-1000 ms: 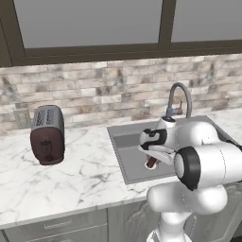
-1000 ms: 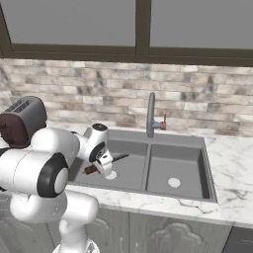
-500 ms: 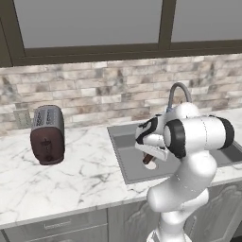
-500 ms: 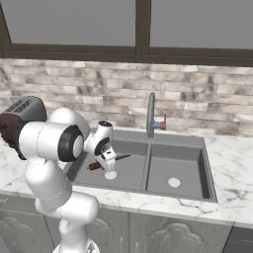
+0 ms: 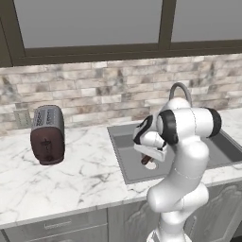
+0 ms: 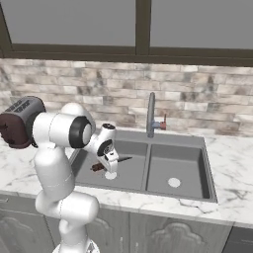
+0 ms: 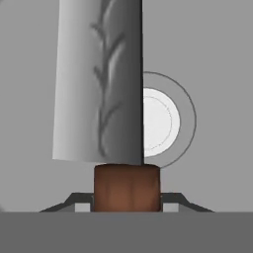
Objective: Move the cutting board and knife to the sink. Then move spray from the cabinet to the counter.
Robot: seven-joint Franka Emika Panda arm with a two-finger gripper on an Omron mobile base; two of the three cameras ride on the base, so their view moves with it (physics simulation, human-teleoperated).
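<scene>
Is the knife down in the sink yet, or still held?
Held. The gripper is shut on the knife by its handle, blade out over the sink drain, clear of the basin floor.

Readable text: I can make out none anywhere.
Knife (image 7: 99,84): my view of the blade shows grey vein-like streaks, no letters or brand.
Toaster (image 5: 47,134): I see no label or numbers on it.
Sink (image 6: 200,160): I find no markings on its rim.
</scene>
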